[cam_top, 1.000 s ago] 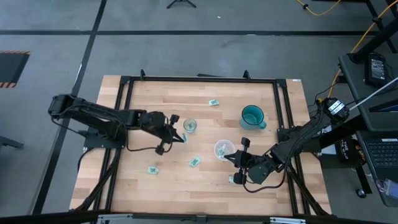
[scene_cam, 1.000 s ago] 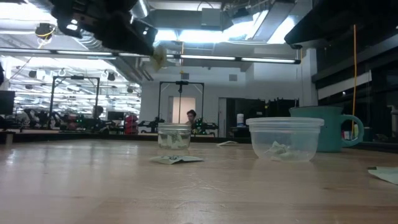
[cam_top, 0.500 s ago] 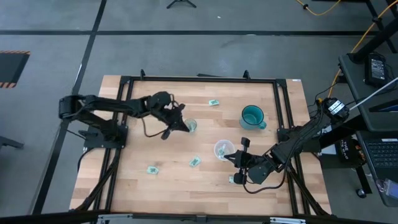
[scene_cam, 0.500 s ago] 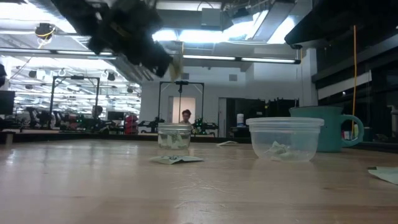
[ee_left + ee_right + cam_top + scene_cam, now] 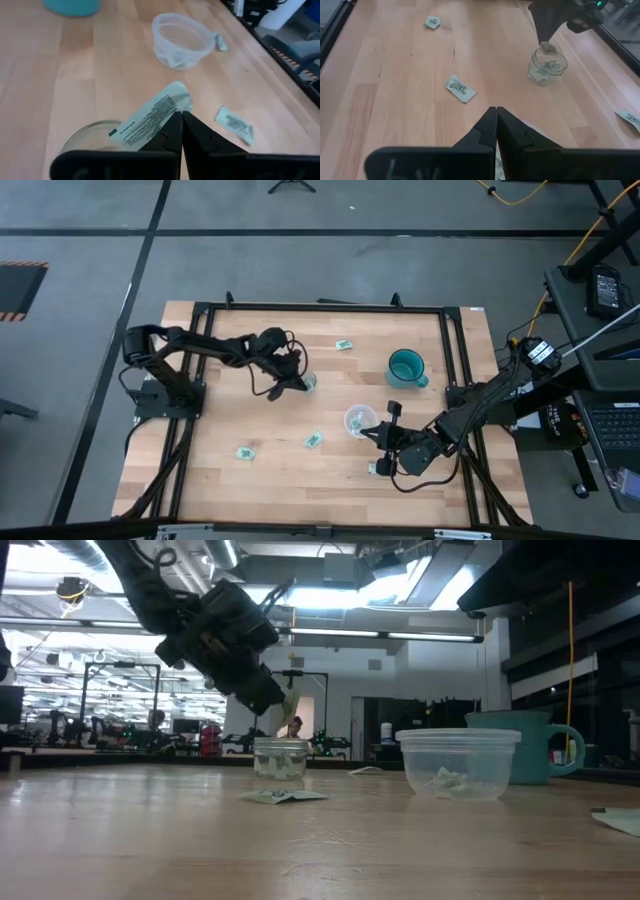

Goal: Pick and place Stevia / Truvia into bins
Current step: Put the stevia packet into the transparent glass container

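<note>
My left gripper (image 5: 297,377) is shut on a light green and white Stevia packet (image 5: 150,117) and hovers just over the mouth of the small glass jar (image 5: 306,382), which holds packets. In the low view the packet (image 5: 290,705) hangs right above the jar (image 5: 280,760). The wider clear plastic cup (image 5: 358,420) stands to the right of the jar, also with packets inside. My right gripper (image 5: 496,111) is shut and waits raised near the table's near right side, by the cup (image 5: 384,438). Loose packets lie flat on the wood (image 5: 313,440) (image 5: 244,452) (image 5: 344,344) (image 5: 378,469). My left gripper pinches the packet between its two fingertips at one long edge, near one end (image 5: 176,111). The fingers come from above, slanting down toward the jar. The packet is lifted clear and sticks out sideways over the jar's rim (image 5: 90,136).
A teal mug (image 5: 406,367) stands on the far right part of the table. A black frame (image 5: 320,307) runs along the table's edges. One packet (image 5: 285,796) lies just in front of the jar. Open wood stretches across the near left area.
My left gripper has carried the packet toward the glass jar, moving right and toward the far edge, and has come down while tipping its fingers downward. The packet, held high a second ago, now hangs just above the jar's mouth.
</note>
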Controlling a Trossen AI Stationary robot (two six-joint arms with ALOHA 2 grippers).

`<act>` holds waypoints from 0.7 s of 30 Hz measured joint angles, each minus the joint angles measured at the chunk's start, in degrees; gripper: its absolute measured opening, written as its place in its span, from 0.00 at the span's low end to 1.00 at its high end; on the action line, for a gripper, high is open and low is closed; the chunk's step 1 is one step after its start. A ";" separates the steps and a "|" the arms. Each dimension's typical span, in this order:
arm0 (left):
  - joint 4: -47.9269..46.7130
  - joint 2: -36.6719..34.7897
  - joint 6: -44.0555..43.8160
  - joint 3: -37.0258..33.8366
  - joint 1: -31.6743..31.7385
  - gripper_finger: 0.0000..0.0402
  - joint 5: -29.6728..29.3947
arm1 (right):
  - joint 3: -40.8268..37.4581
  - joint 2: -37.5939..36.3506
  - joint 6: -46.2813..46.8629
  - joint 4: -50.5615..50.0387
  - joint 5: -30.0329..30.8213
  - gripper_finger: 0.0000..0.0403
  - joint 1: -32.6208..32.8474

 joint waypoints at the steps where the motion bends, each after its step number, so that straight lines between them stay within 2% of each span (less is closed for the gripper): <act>1: -0.11 0.34 -0.37 0.00 0.32 0.00 0.00 | 0.00 0.00 0.00 -0.01 0.00 0.03 0.00; 21: 0.45 6.50 -6.47 -0.02 3.71 0.00 -1.58 | 0.00 0.00 0.20 0.01 0.01 0.03 0.00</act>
